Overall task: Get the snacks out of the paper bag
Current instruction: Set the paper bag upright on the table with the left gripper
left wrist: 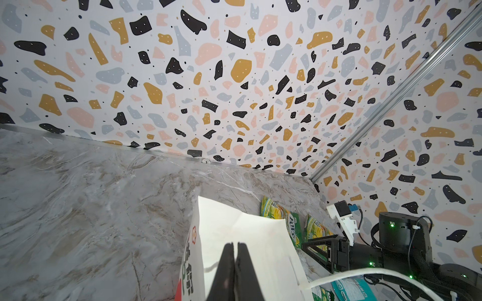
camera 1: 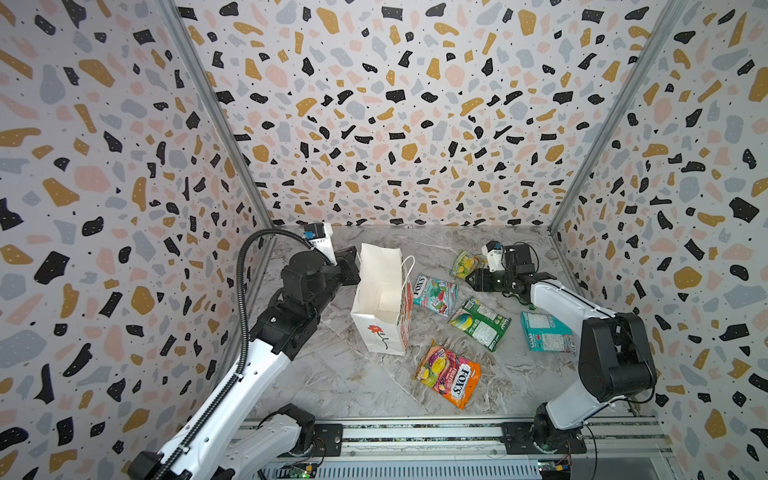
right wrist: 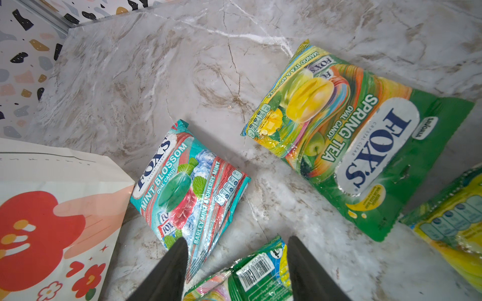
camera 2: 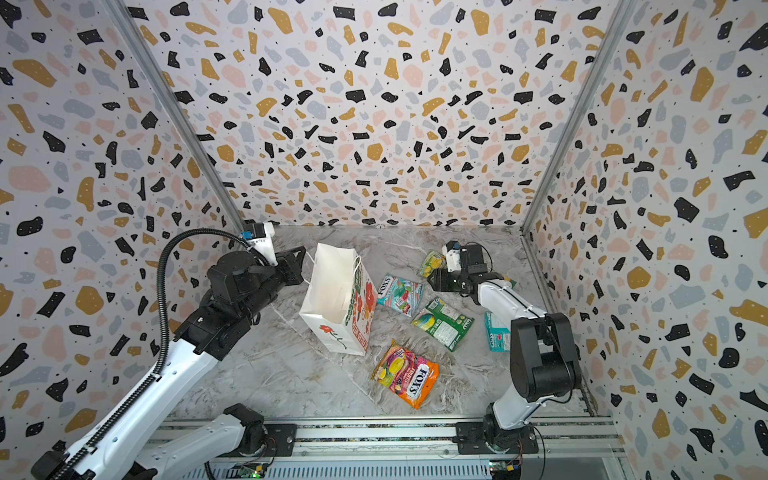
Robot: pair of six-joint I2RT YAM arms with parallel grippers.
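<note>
In both top views the paper bag (camera 1: 379,299) stands open on the counter (camera 1: 332,374), snacks (camera 1: 449,374) scattered to its right; left wrist view: left jaws pressed shut at the bag's rim, grip on it unclear; right wrist view: right jaws spread, empty, above snacks beside the bag.

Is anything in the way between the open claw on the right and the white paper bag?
Only the Mint Blossom pouch, lying flat on the marble table between the right gripper and the paper bag. Nothing upright stands between them, so the gripper could probably pass above it.
</note>
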